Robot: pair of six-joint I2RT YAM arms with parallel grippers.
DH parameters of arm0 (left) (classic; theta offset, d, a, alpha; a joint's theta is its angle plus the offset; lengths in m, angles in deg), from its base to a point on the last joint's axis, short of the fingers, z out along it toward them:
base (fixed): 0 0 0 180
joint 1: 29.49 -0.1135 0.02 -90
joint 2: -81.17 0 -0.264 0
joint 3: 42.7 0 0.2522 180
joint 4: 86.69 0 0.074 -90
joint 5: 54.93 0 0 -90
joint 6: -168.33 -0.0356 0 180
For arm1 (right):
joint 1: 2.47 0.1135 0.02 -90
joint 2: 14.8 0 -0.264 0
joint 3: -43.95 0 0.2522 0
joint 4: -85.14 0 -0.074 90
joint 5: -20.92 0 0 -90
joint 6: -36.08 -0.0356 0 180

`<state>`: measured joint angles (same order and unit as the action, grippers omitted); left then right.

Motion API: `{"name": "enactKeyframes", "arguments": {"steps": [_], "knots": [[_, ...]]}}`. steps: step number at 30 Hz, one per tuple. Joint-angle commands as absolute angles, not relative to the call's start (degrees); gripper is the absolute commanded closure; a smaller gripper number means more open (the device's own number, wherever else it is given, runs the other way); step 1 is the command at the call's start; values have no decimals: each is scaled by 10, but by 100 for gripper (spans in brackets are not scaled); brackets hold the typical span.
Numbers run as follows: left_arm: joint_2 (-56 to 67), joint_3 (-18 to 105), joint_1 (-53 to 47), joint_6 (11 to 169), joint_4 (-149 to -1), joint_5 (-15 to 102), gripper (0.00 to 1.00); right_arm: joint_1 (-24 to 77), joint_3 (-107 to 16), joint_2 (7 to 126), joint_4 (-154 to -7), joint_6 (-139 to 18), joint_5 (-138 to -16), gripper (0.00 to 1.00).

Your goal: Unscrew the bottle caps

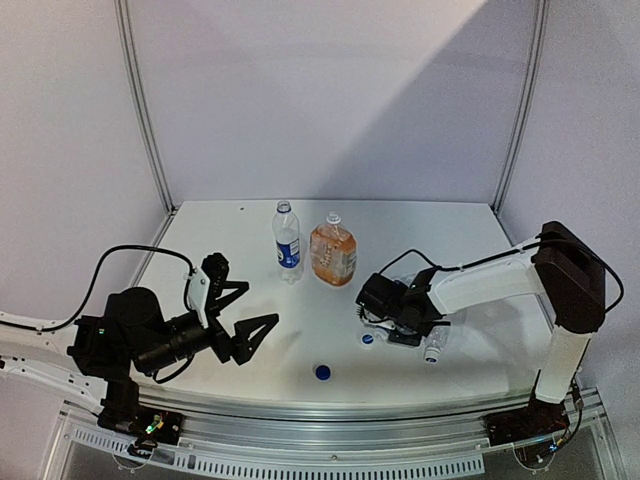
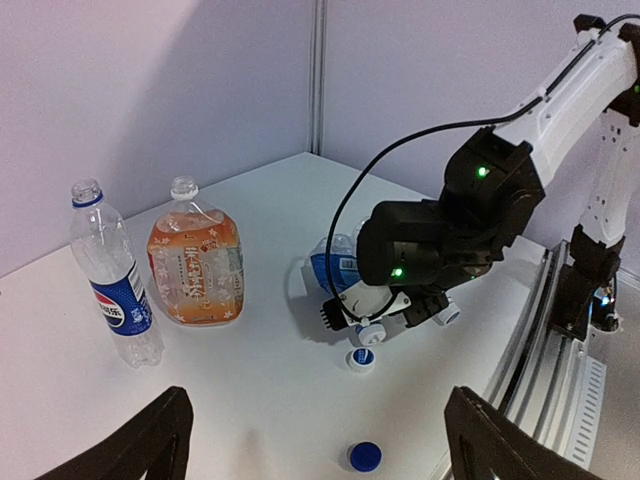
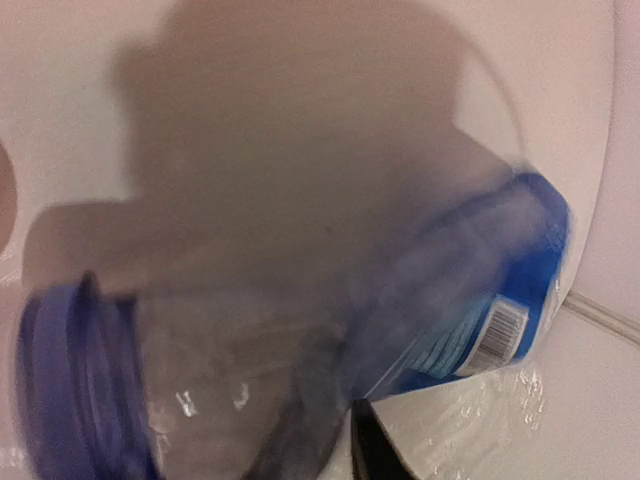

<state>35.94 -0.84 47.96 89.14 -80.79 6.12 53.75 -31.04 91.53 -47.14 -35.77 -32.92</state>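
The Pepsi bottle [image 1: 287, 240] and the squat orange-filled bottle [image 1: 333, 252] stand uncapped at the back; both also show in the left wrist view, the Pepsi bottle [image 2: 115, 290] left of the orange bottle [image 2: 195, 265]. The blue-labelled bottle [image 2: 335, 268] lies on its side under my right gripper [image 1: 388, 322], which is closed around it; it fills the right wrist view [image 3: 300, 300], blurred. The plain clear bottle [image 1: 435, 345] lies beside it. A white cap with a blue logo [image 1: 368, 339] and a blue cap [image 1: 322, 372] lie loose on the table. My left gripper [image 1: 256, 306] is open and empty, left of the caps.
The white table [image 1: 230, 230] has walls behind and at both sides and a metal rail [image 1: 330, 415] along the front edge. The right arm's cable [image 2: 350, 200] loops above the lying bottle.
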Motion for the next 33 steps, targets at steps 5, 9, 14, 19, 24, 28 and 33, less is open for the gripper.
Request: {"name": "enactKeyframes", "arguments": {"steps": [5,9,14,19,24,28,33], "knots": [[362,-21,473,889,-818,58,11,528,-321,943,-504,-349,-329,100],[356,-20,473,887,-820,55,11,542,-323,910,-478,-376,-309,100],[348,-19,473,883,-823,51,11,575,-330,841,-435,-415,-301,100],[342,-18,473,874,-822,38,11,595,-339,764,-400,-458,-337,100],[331,-21,473,837,-830,58,10,601,-332,654,-403,-484,-472,100],[312,-24,473,789,-846,111,11,604,-308,568,-435,-495,-588,100],[277,-47,476,730,-920,199,13,604,-315,518,-468,-523,-678,100]]}}
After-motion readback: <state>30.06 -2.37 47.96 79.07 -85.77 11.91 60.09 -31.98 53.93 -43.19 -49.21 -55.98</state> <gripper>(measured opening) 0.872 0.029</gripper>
